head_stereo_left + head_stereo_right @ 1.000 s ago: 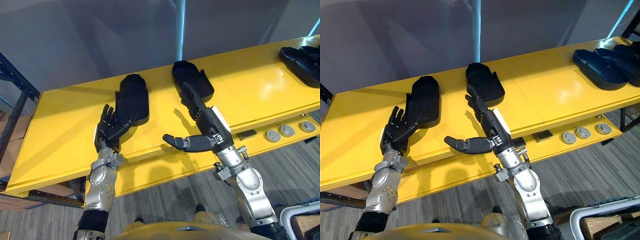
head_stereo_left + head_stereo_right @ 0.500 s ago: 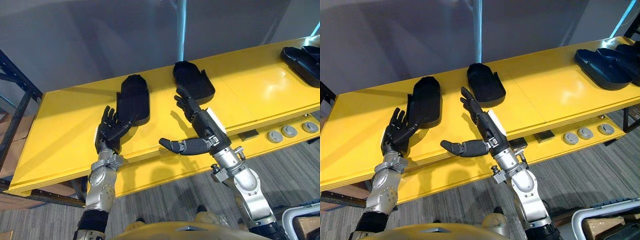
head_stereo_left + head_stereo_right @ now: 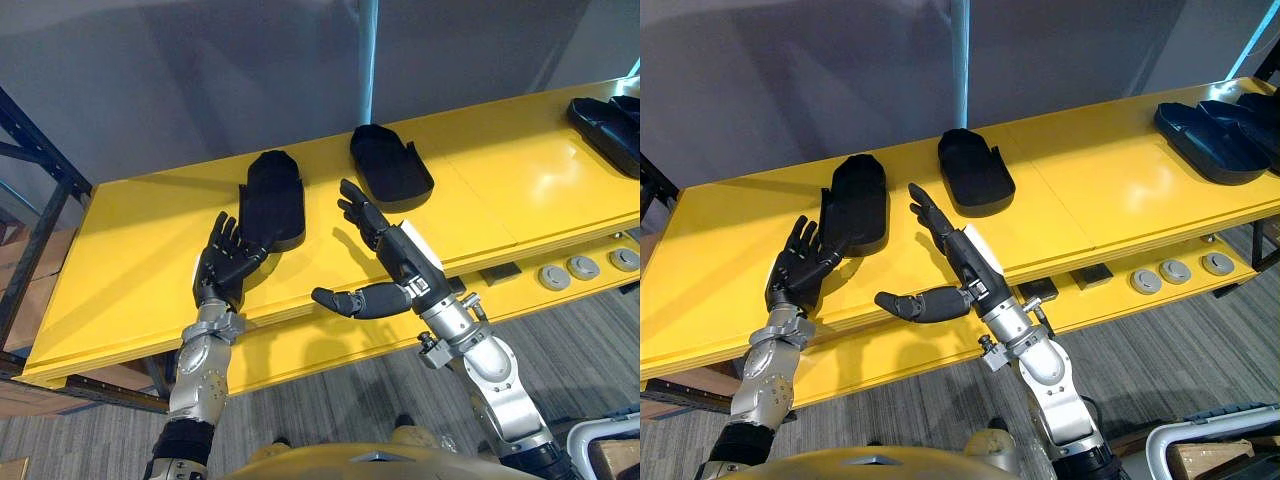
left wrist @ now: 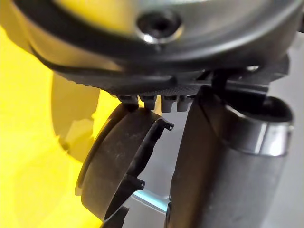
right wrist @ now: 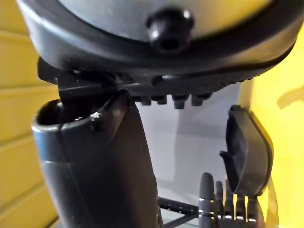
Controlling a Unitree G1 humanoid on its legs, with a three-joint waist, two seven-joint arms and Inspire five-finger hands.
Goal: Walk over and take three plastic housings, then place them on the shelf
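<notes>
Over the yellow shelf (image 3: 120,250), the right hand (image 3: 395,250) is open, with its fingers straight and its thumb stuck out to the side. It holds nothing. A second ago its fingertips were at the near end of the right housing (image 3: 392,165). Now the hand has pulled back toward the robot, and bare yellow shows between them. That housing lies flat where it was.

The left hand (image 3: 222,268) is open too, with its fingers spread, much as before. Its fingertips come right up to the near end of the left housing (image 3: 272,198), which lies flat on the shelf. I cannot tell if they touch.

The two black housings sit side by side, near each other. More dark housings (image 3: 1215,125) lie far off at the right end of the shelf. Round grey discs (image 3: 1175,272) sit on a lower ledge.

The right wrist view looks past its own thumb and shows the left housing with the left hand's fingers just beside it. The left wrist view shows that same housing up close, past its own fingertips.
</notes>
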